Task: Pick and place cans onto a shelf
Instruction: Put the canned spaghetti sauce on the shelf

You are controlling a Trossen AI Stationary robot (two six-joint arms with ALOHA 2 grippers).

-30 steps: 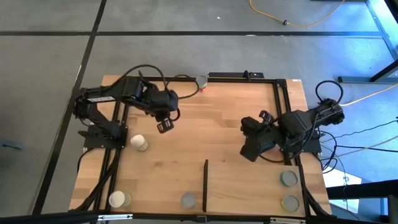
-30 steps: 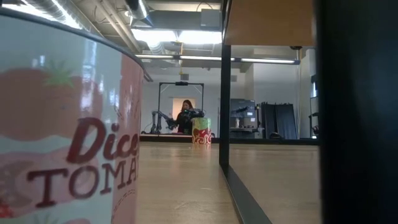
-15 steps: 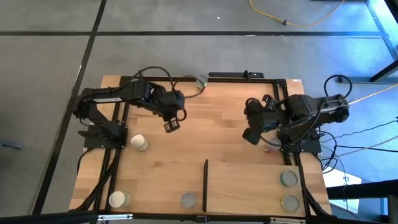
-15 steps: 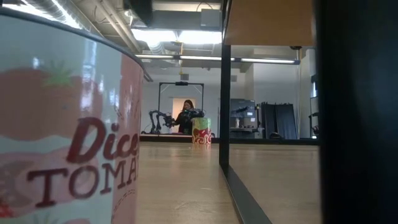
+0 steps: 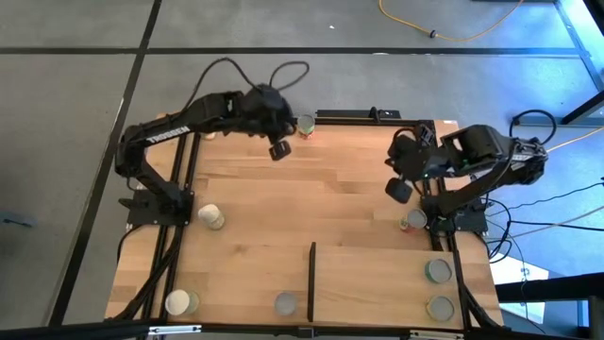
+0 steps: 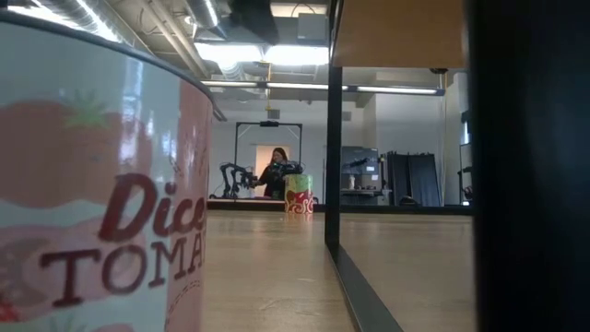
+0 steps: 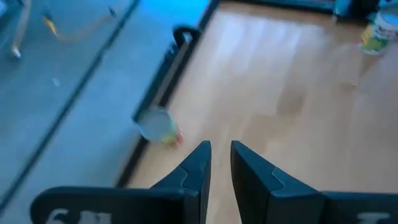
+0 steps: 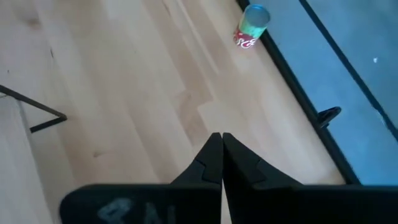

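Observation:
Several cans stand upright on the wooden table. One with red and green sides [image 5: 305, 124] [image 8: 250, 25] [image 6: 298, 195] is at the far edge. My left gripper [image 5: 278, 149] [image 7: 221, 155] hovers just on the near side of it, open by a narrow gap, holding nothing. My right gripper [image 5: 397, 189] [image 8: 221, 140] hangs shut and empty over the table's right part, close to a can [image 5: 412, 221] by its arm's base. The shelf [image 5: 377, 283], a light-wood panel with a thin black strip [image 5: 311, 281], takes up the near right; two cans [image 5: 438, 271] [image 5: 440, 308] show at its right end.
A cream-topped can [image 5: 210, 216] stands at the left, another [image 5: 177, 302] at the near left corner, a grey-topped one [image 5: 285, 303] beside the strip. A tomato can [image 6: 92, 184] fills the low view's left. A person [image 6: 277, 171] is far back in the room.
My left gripper has swung toward the table's far edge and a little right, ending beside the far-edge can. My right gripper has drawn back toward the far right and risen, uncovering the can by its arm's base. No can has moved.

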